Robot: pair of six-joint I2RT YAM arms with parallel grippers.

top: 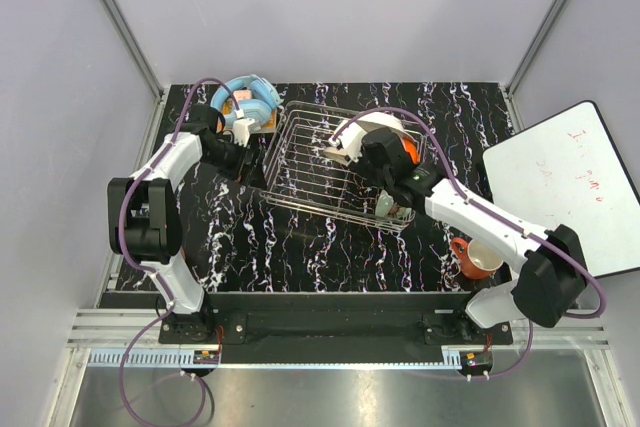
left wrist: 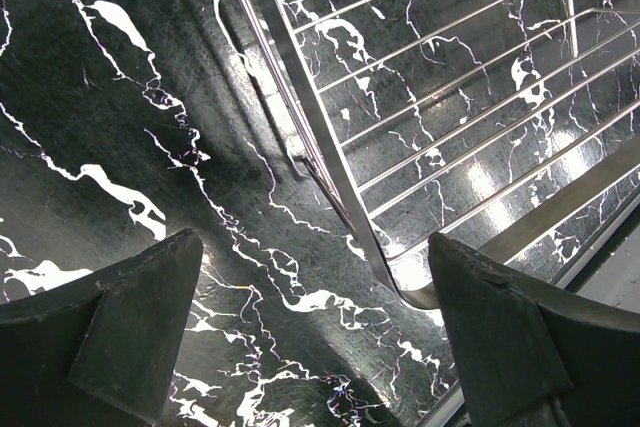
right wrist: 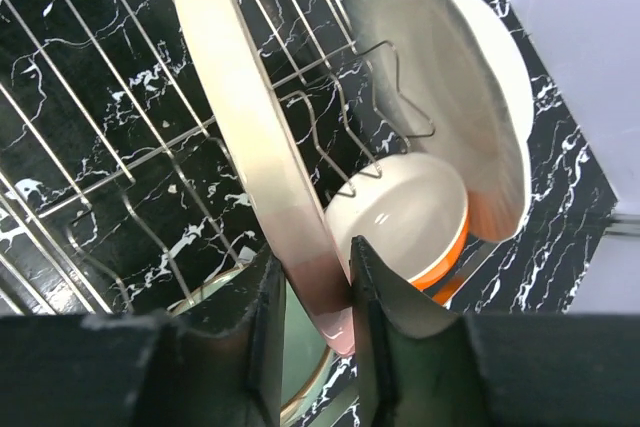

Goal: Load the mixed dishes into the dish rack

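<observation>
Right now my right fingers (right wrist: 250, 347) are clamped on the rim of the pink-and-cream plate (right wrist: 250, 137), which stands on edge inside the dish rack (top: 310, 167); my left fingers (left wrist: 130, 327) hang apart, empty, over the tabletop (left wrist: 120, 117) by the rack's left side.

Black white-veined marble tabletop (top: 300, 242); plain pale grey walls (top: 330, 7); aluminium posts (top: 118, 17); white board (top: 570, 182) right.
</observation>
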